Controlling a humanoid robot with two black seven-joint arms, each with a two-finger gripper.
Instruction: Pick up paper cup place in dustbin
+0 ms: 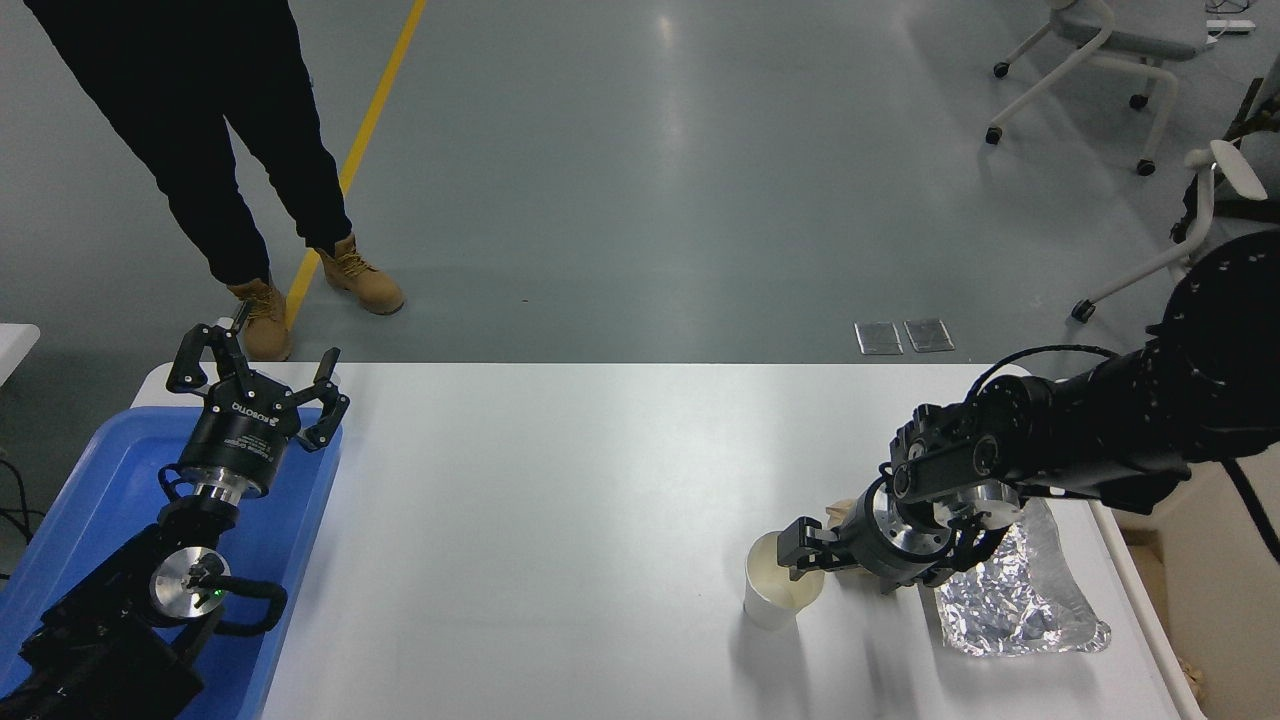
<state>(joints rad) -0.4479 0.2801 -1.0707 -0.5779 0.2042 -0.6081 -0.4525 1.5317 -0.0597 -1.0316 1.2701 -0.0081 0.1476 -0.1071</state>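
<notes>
Paper cup [778, 592] stood upright on our white surface [560, 520], our right gripper [808, 552] spread open at its rim, left gripper [262, 385] open, parked.

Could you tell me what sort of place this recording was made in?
Probably a robotics lab or industrial workshop: a smooth grey-green floor with a painted yellow line, wheeled white office chairs, and a plain white table where two black robot arms work.
</notes>
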